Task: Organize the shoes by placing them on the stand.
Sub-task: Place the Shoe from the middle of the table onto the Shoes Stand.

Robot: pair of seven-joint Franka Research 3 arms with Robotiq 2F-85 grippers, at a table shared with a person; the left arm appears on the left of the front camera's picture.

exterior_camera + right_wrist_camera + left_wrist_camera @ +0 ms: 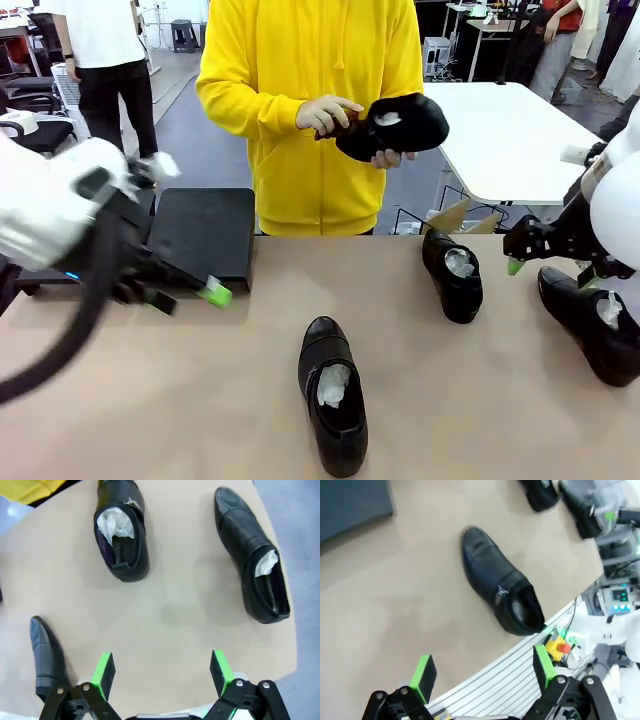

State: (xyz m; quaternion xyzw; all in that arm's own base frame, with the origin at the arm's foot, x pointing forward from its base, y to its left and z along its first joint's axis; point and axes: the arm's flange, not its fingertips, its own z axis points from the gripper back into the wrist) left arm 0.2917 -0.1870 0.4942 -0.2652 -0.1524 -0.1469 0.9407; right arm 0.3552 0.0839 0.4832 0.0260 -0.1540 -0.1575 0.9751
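Front view: my left claw [188, 297] hangs wide open just in front of the stand [205, 235]. My right claw [550, 270] is open too, between the far shoe [455, 275] and the right-edge shoe [595, 325] on the tabletop [200, 400].

Left wrist: the middle shoe [497, 587] lies ahead of my spread claw [485, 672].

Right wrist: the far shoe [121, 527] and right-edge shoe [255, 555] are ahead of the claw [162, 670], with nothing gripped.

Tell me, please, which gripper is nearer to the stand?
Left. The left gripper hovers by the front edge of the stand; the right gripper is far off, beside two shoes.
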